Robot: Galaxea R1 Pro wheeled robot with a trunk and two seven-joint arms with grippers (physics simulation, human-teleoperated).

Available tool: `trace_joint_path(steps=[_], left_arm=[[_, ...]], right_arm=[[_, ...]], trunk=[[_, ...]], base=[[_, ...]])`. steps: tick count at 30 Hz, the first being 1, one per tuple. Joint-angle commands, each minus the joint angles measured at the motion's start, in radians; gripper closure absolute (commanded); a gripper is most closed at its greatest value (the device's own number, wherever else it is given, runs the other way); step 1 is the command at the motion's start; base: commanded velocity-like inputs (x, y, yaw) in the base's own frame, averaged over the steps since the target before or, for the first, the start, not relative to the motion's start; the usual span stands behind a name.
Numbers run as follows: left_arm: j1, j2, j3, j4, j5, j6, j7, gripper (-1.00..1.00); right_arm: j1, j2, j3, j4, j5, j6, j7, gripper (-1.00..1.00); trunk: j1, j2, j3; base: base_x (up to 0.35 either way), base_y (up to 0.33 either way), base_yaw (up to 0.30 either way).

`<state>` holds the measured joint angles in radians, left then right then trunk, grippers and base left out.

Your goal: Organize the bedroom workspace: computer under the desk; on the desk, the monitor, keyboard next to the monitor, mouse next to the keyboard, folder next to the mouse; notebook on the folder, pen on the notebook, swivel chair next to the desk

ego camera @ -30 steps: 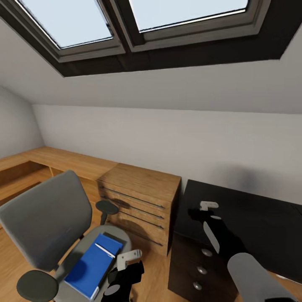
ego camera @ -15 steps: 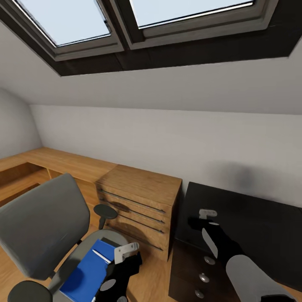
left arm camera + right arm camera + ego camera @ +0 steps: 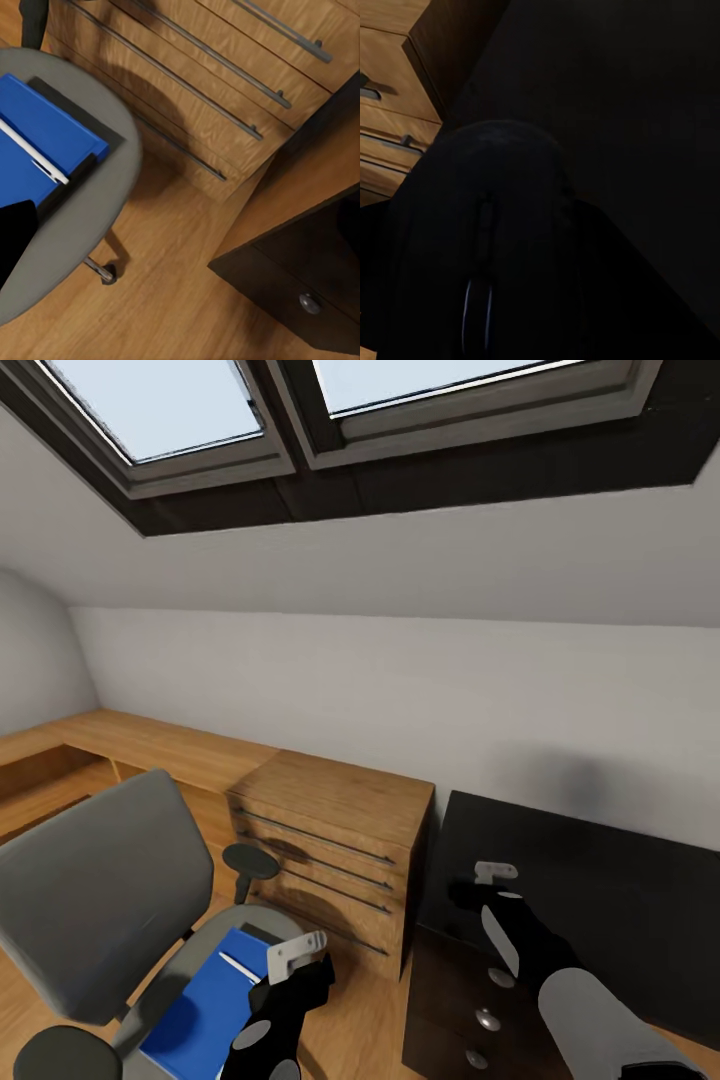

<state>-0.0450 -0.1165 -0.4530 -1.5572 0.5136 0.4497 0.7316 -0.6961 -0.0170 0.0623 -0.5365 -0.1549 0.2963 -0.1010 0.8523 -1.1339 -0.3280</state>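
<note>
Item: blue folder [image 3: 205,1010], lower left of frame, on swivel chair [image 3: 100,900] seat.
Thin, stiff, light, likely slippery; grip an overhanging edge. Pen [image 3: 34,154] lies loose on top. Both arms' jaws: cannot tell.

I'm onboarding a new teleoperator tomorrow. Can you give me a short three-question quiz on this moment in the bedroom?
1. True or false: the folder lies on the swivel chair seat.
2. Multiple choice: the right gripper is over A) the wooden dresser, B) the desk, C) the chair.
3. Fill in: the slim white object lying on the blue folder is the ____.

Key: 1 true; 2 B; 3 pen.
</note>
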Motion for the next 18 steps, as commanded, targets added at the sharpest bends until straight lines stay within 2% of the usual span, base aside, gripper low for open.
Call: trace_joint_path(steps=[1,18], left_arm=[[-0.001,0.000,-0.001,-0.001,0.006,0.003,0.008,-1.00],[-0.001,0.001,-0.006,-0.003,0.006,0.003,0.006,-1.00]], right_arm=[[0.000,-0.001,0.007,-0.002,-0.014,0.005,-0.009,1.00],[0.000,-0.001,0.007,-0.003,-0.014,0.004,-0.009,1.00]], trunk=[[0.004,-0.008,-0.005],[0.069,-0.127,-0.058]], base=[[0.000,0.000,0.000],[0.000,0.000,0.000]])
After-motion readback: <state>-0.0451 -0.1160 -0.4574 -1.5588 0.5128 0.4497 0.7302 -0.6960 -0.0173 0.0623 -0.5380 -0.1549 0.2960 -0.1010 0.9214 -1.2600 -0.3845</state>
